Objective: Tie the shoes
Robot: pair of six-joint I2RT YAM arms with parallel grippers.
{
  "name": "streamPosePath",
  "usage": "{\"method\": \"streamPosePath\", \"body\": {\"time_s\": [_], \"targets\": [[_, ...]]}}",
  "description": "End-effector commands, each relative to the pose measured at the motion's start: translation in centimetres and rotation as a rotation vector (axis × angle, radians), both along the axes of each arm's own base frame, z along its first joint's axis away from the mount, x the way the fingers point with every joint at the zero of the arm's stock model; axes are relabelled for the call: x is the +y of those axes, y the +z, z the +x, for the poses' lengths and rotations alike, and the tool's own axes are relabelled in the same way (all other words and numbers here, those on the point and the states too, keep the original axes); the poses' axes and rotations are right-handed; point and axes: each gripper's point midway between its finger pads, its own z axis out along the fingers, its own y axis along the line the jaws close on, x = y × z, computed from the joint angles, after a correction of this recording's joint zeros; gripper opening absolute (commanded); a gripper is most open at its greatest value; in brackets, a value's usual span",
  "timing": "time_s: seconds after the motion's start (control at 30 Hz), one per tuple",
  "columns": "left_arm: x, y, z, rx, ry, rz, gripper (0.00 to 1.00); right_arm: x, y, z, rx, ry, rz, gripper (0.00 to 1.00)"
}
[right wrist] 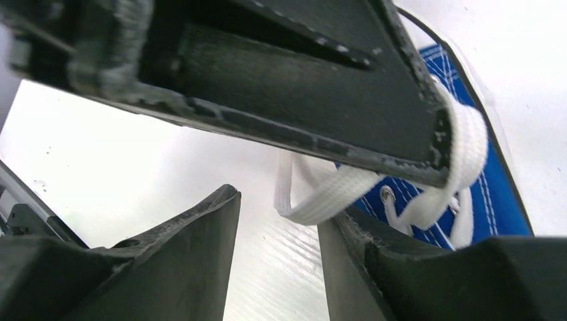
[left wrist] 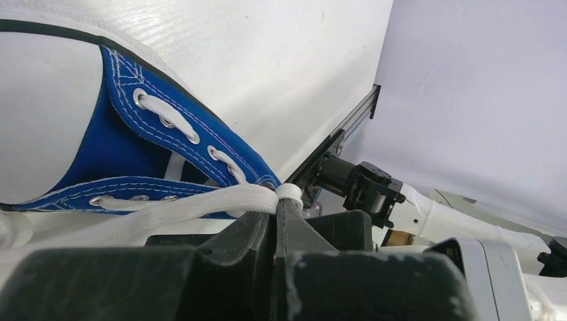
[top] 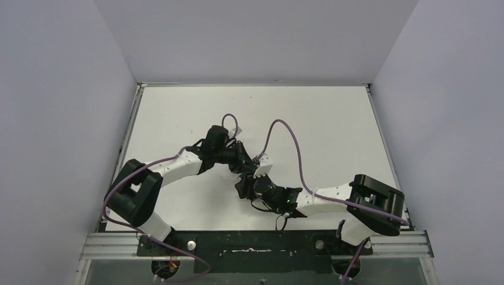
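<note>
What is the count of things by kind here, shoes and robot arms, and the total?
Blue sneaker: 1
Robot arms: 2 (left arm, right arm)
Total: 3

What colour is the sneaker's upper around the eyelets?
Blue with white stitching on the sneaker, clearest in the left wrist view.
</note>
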Motion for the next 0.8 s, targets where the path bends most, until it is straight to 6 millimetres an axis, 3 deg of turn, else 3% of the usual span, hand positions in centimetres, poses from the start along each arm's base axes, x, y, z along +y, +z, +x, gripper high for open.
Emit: {"method": "streamPosePath", "body": {"time_s": [0.0,0.13,0.33,0.37,0.43,0.47,0.57,0.67,0.77], "targets": [[-0.1,1.6,-0.2,-0.03,-0.087,-0.057,0.0,1.4,3.5,1.9,-0.167,-0.054,0.106,0.47],[0.1,1.7,-0.5,-0.042,-0.101,-0.053,0.0,0.8,2.2,2.5,-0.165,-0.072,0.033,0.47],[-0.1,3.0,-0.3,-0.063,-0.104,-0.084,0.0,1.9,1.4,2.9,-0.19,-0.016,-0.009,0.41],[0.0,2.9,-0.4,-0.063,-0.107,-0.078,0.0,2.1,1.4,2.9,-0.196,0.002,-0.015,0.35],[0.2,2.9,-0.4,-0.064,-0.107,-0.074,0.0,2.3,1.8,2.9,-0.207,0.048,-0.016,0.07],[0.4,2.9,-0.3,-0.073,-0.105,-0.071,0.0,2.1,1.7,2.7,-0.186,0.069,-0.035,0.0],[1.2,2.4,-0.1,-0.047,-0.081,-0.043,0.0,0.1,2.5,0.2,-0.026,0.132,-0.088,0.0],[1.4,2.7,0.5,-0.079,-0.064,-0.051,0.0,-4.3,4.6,-3.8,0.133,0.149,-0.192,0.0],[1.1,2.7,1.3,-0.111,-0.045,-0.066,0.0,-7.4,6.7,-5.8,0.194,0.154,-0.197,0.0]]}}
